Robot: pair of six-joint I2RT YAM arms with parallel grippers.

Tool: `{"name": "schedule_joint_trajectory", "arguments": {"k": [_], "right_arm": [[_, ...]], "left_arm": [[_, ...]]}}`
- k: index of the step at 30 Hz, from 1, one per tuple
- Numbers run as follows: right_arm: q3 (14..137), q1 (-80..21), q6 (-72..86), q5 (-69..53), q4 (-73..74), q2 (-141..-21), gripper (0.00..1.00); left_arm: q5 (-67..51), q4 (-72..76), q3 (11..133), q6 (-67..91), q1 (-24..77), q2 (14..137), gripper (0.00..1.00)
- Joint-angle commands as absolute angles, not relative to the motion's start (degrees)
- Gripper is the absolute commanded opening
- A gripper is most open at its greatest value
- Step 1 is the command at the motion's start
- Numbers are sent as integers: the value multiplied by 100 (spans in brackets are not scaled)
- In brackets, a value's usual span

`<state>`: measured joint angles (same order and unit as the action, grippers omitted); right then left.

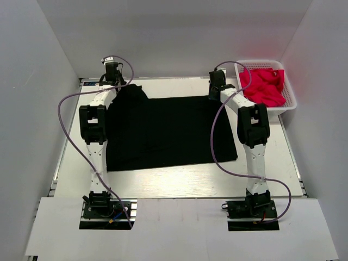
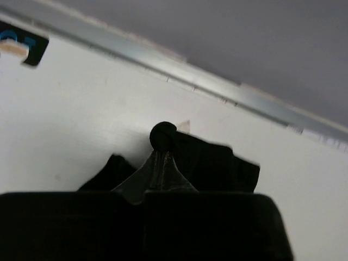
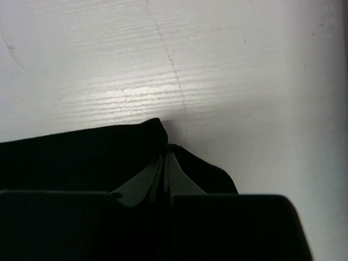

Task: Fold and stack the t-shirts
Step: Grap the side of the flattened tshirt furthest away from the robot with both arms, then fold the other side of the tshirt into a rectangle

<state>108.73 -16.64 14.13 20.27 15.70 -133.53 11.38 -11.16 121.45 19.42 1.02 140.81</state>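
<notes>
The black t-shirt [image 1: 168, 130] lies spread over the middle of the table, folded into a wide rectangle. My left gripper [image 1: 117, 82] is at its far left corner, shut on a bunch of the black cloth [image 2: 212, 163]. My right gripper [image 1: 216, 89] is at its far right corner, shut on the black cloth edge [image 3: 98, 157]. In both wrist views the jaws are pressed together with cloth pinched at the tips, just above the white table. Pinkish-red t-shirts [image 1: 265, 86] lie crumpled in a basket at the back right.
A white slotted basket [image 1: 289, 100] stands at the back right corner, beside my right arm. White walls close the table on the left, back and right. A metal rail [image 2: 217, 87] runs along the far table edge.
</notes>
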Motion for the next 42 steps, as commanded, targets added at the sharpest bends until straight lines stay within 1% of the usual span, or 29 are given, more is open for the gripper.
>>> {"name": "schedule_joint_trajectory", "arguments": {"k": [1,2,4,5,6,8,9,13,17,22,25,31,35,38,41,42], "right_arm": [[10556,-1687,1362,1960,1231,-12736,5],[10399,-1679,1362,1934,1213,-12631,5],[10162,-1705,1362,1916,1152,-12464,5],[9969,-1714,1380,1881,1090,-12306,5],[9880,-1714,1415,1881,1038,-12261,5],[9478,-1731,1424,1916,958,-11973,5],[9396,-1758,1433,1942,932,-11901,5],[8721,-1845,1503,1986,730,-11419,5],[8053,-1907,1661,2126,712,-11031,4],[7533,-1978,1749,2469,703,-10451,4],[7269,-1978,1854,2715,799,-10187,4],[7110,-1960,1855,2874,905,-10011,4],[7181,-1969,1758,2909,1019,-9993,4],[7067,-1960,1740,2752,1046,-9871,4],[6804,-1986,1784,2488,932,-9722,11],[6751,-1986,1810,2435,966,-9703,11]], "left_arm": [[966,-721,11288,1951,62,12906,0],[967,-608,10824,1951,62,12737,0],[1098,-537,10356,1951,62,12386,0],[1177,-536,10119,1951,62,12010,0],[1256,-388,9612,1951,122,11814,0],[1441,-264,9099,2004,176,11410,0],[1441,-194,8644,2004,176,11225,0],[1607,-246,7780,2223,176,10181,0],[1784,-333,6814,2346,176,9590,0],[2074,-764,6145,2531,176,8641,0],[2179,-905,5505,2742,176,8010,0],[1820,-1081,4511,3295,176,6936,0],[2030,-1555,4018,3971,176,6207,0],[1969,-1556,3464,4175,176,5714,0],[1907,-1852,3138,4482,176,5511,0],[1907,-2037,3138,4700,176,5441,0]]}}
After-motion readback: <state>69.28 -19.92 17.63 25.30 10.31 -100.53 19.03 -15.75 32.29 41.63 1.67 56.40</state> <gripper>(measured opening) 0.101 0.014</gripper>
